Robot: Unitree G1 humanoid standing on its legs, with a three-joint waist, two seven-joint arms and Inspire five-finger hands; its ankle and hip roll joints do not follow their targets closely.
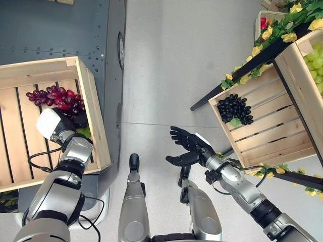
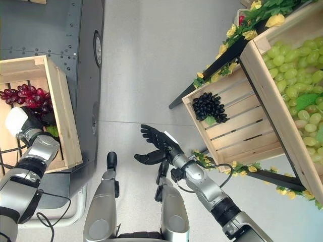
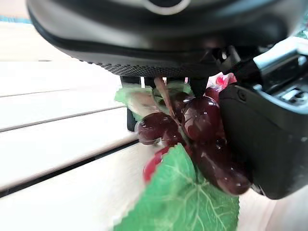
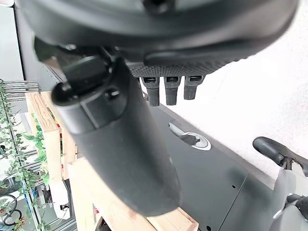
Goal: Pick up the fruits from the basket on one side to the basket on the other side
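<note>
- I see a bunch of red grapes (image 3: pixel 202 139) between the thumb and fingers of my left robot hand (image 1: pixel 63 132), with a green leaf (image 3: pixel 185 199) hanging off the bunch just above the pale slats.
- That robot hand is down inside the left wooden crate (image 1: pixel 96 113), against its near right corner; from the head views I can't tell whether the grapes at its fingers are touching the slats or hanging just clear of them.
- The rest of that bunch (image 1: pixel 56 98) lies on the crate floor just beyond the robot hand, toward the back wall.
- My right robot hand (image 1: pixel 187 146) hangs over the floor between the two crates, fingers spread and straight, palm empty, well apart from any fruit.
- On my right, a tilted wooden crate (image 1: pixel 275 136) holds one bunch of black grapes (image 1: pixel 234 108) in its upper corner.
- Beside it, a further crate (image 2: pixel 262 75) is full of green grapes (image 2: pixel 298 70), with yellow flowers and leafy vines (image 1: pixel 262 45) along the frame.
- My judgement on progress: the task is partway. Fruit sits on both sides, one bunch is between the thumb and fingers at the left crate, and I can't say from here whether it is being taken out or set down.
</note>
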